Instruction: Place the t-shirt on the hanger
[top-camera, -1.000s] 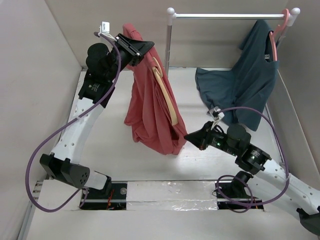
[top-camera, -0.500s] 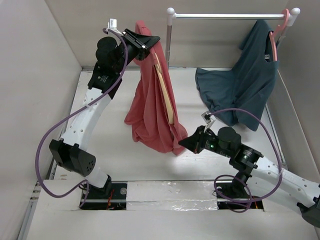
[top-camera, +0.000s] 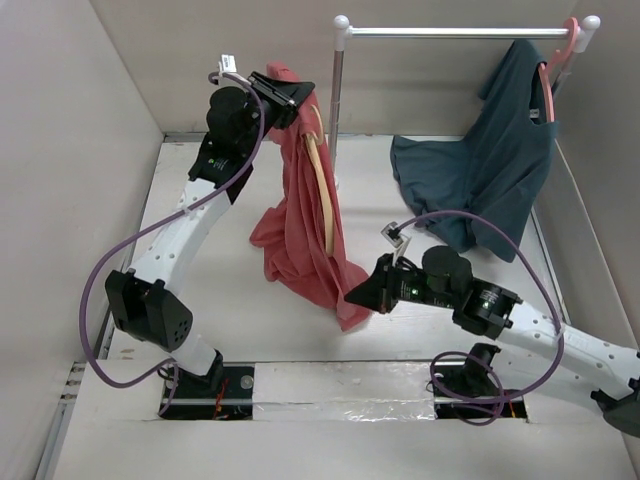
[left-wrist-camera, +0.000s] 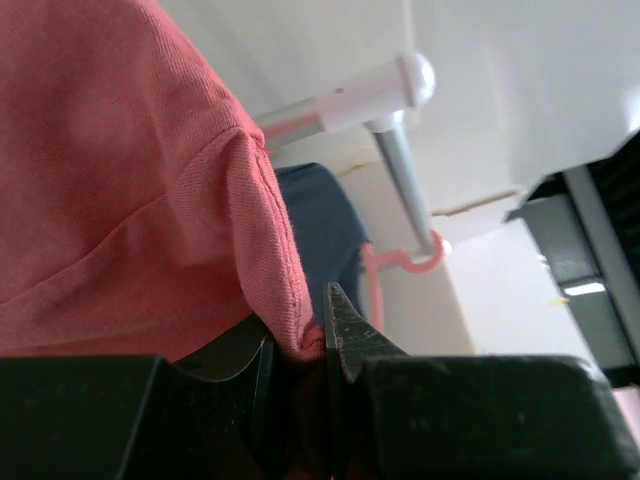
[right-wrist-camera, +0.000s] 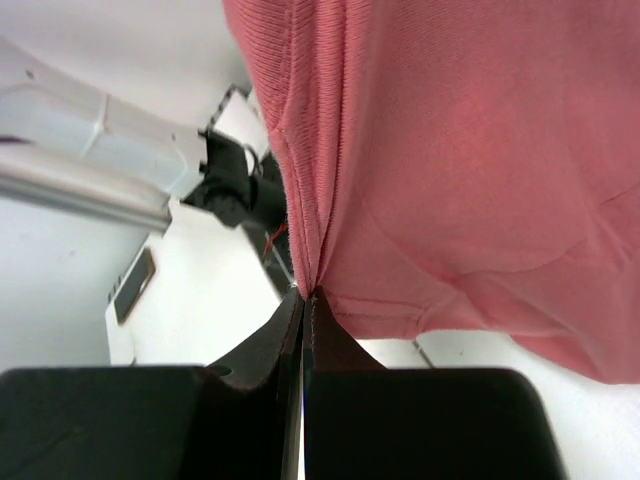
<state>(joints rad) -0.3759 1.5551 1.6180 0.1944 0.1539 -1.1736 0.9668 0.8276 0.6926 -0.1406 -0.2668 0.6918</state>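
The red t-shirt (top-camera: 300, 230) hangs from my left gripper (top-camera: 295, 92), which is raised high at the back left and shut on the cloth's top edge (left-wrist-camera: 290, 330). The light tan wooden hanger (top-camera: 322, 185) shows as a curved arm along the shirt's right side, partly inside the cloth; its hook is hidden. My right gripper (top-camera: 352, 297) is low at the centre, shut on the shirt's lower hem (right-wrist-camera: 310, 290), and holds it out to the right.
A metal rail (top-camera: 460, 32) on a post (top-camera: 337, 90) runs across the back. A dark teal t-shirt (top-camera: 480, 180) hangs from it on a pink plastic hanger (top-camera: 555, 70) at the right. Side walls close in the white table (top-camera: 210, 290).
My left gripper has moved right toward the post with the shirt's top. My right gripper has moved left with the hem, and the shirt now hangs narrower.
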